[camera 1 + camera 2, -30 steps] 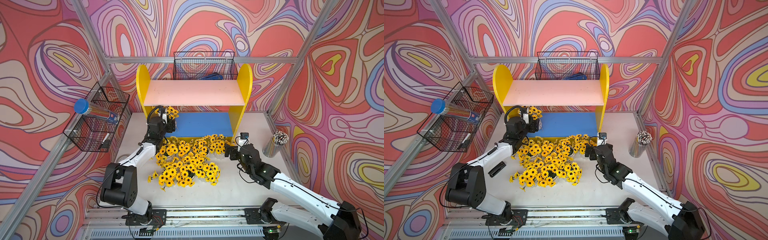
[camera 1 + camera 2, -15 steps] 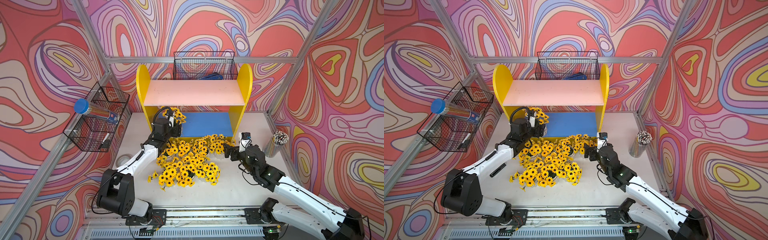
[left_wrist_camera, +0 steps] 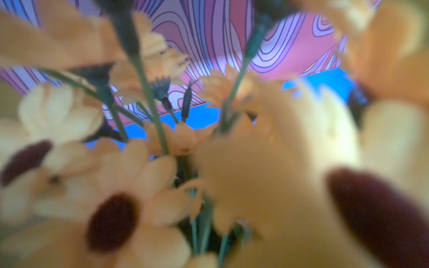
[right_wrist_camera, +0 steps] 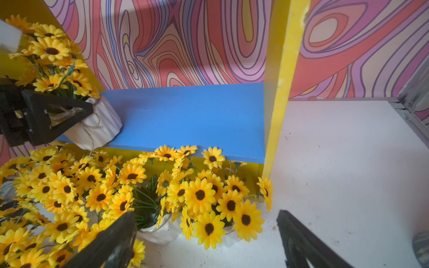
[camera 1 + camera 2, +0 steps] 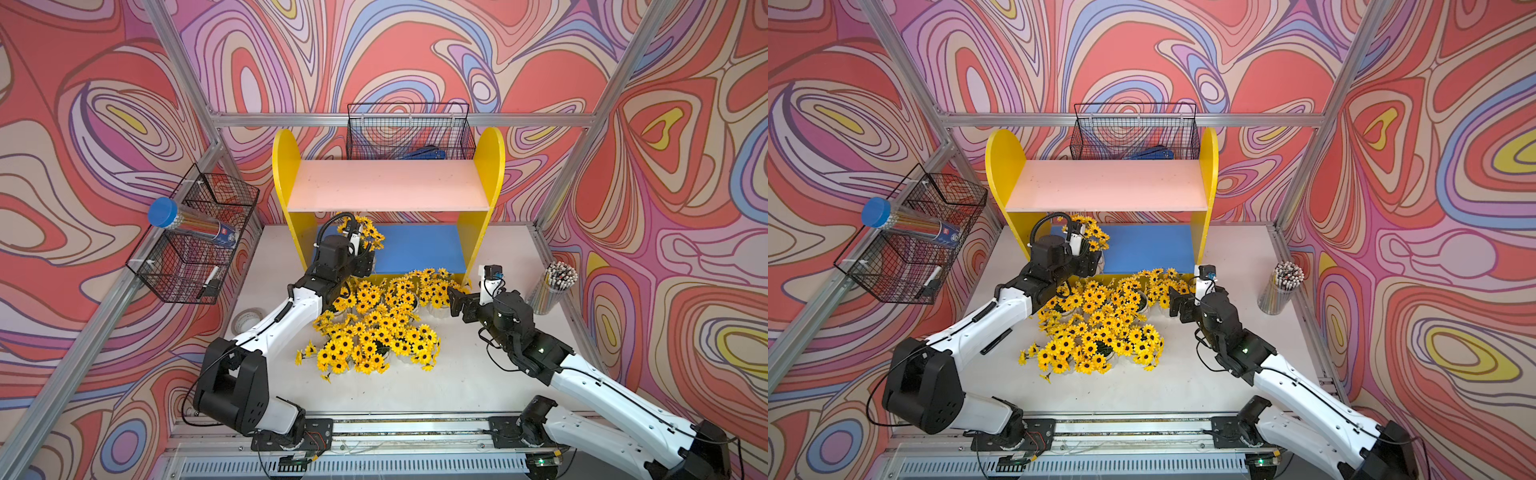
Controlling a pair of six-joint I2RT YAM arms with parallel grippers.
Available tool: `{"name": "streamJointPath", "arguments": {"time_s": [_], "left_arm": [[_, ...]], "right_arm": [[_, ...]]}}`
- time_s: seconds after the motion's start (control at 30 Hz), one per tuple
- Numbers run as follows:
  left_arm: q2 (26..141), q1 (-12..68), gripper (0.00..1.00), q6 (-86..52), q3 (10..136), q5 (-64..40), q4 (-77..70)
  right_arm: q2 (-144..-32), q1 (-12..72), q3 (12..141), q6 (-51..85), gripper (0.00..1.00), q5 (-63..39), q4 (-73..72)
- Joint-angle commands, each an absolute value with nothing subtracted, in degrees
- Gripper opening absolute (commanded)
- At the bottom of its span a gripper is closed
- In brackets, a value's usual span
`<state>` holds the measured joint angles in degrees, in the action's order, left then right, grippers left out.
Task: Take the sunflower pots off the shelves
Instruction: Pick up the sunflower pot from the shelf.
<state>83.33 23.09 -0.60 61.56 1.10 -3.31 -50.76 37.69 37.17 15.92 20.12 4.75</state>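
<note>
**A:** Where is the white ribbed ceramic sunflower pot point(image 4: 99, 125) to be found?

**B:** At the left end of the yellow-sided shelf unit's point(image 5: 286, 174) blue lower board point(image 4: 185, 116), tilted and clamped by the left gripper point(image 5: 1095, 262).

**A:** And the right gripper point(image 4: 205, 214)?

**B:** It is held wide open and empty before the unit's right panel. The left arm is judged nearer.

Both top views look down from above my bases on table point(image 5: 457, 386) and shelves point(image 5: 388, 191). My left wrist camera sits buried in a sunflower pot point(image 3: 111, 185); right faces the blue board point(image 4: 190, 116) closely.
</note>
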Motion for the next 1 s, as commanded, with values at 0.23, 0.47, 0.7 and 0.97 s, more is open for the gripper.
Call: {"name": "streamJointPath", "arguments": {"time_s": [0.23,0.47,0.7,0.97], "left_arm": [[78.93,27.33,0.26,0.08,67.39,-1.1,-5.01],[76.68,35.02,0.27,-0.9,66.68,-0.98,-4.86],[75.32,46.55,0.27,-0.55,66.13,2.1,-4.9],[76.49,58.43,0.27,-1.12,65.48,5.17,-6.24]], "right_arm": [[-50.28,37.0,36.99,16.58,0.98,22.51,6.42],[-49.35,36.26,38.51,20.38,0.98,28.47,11.56],[-47.93,33.76,39.95,27.15,0.98,36.82,19.81],[-43.73,28.93,39.13,31.42,0.98,41.37,24.81]]}}
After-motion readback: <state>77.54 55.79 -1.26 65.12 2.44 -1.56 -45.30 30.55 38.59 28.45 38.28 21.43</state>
